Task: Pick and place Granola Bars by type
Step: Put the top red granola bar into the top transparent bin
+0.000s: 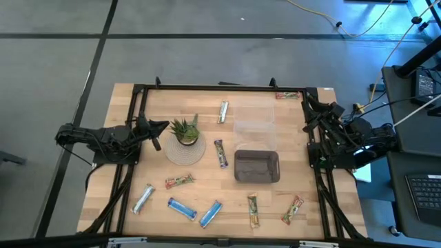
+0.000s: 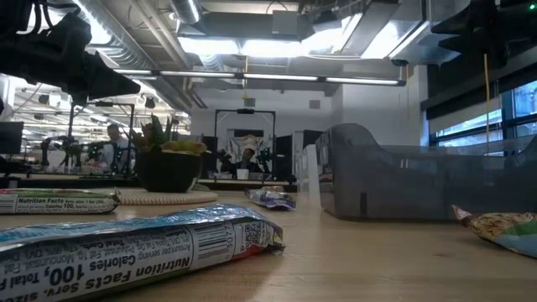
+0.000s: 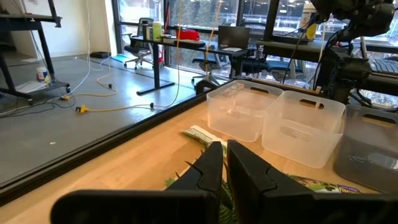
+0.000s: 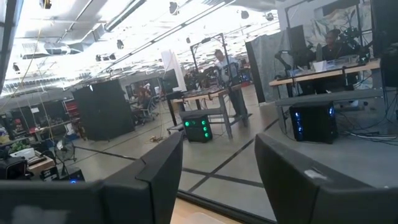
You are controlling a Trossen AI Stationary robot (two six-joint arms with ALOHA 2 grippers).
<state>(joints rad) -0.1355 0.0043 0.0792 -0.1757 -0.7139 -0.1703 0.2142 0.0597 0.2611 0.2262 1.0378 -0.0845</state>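
Note:
Several wrapped bars lie flat on the wooden table (image 1: 207,96). A silvery-white one (image 1: 222,111) sits near the far side and a purple one (image 1: 220,153) at mid-table. Along the near edge lie blue ones (image 1: 182,207) (image 1: 211,213) and green-tan ones (image 1: 253,210) (image 1: 293,209) (image 1: 179,181). Another bar (image 1: 288,96) lies at the far right rim. My left gripper (image 1: 158,131) hovers shut at the table's left, pointing at the potted plant. My right gripper (image 1: 310,105) is open above the far right corner. Neither touches anything.
A potted plant (image 1: 185,131) stands on a round mat (image 1: 186,153) just right of the left gripper. Two clear bins (image 3: 239,112) (image 3: 301,127) and a grey bin (image 1: 257,166) stand mid-table. A black frame (image 1: 207,87) rims the table. People work at desks in the room behind.

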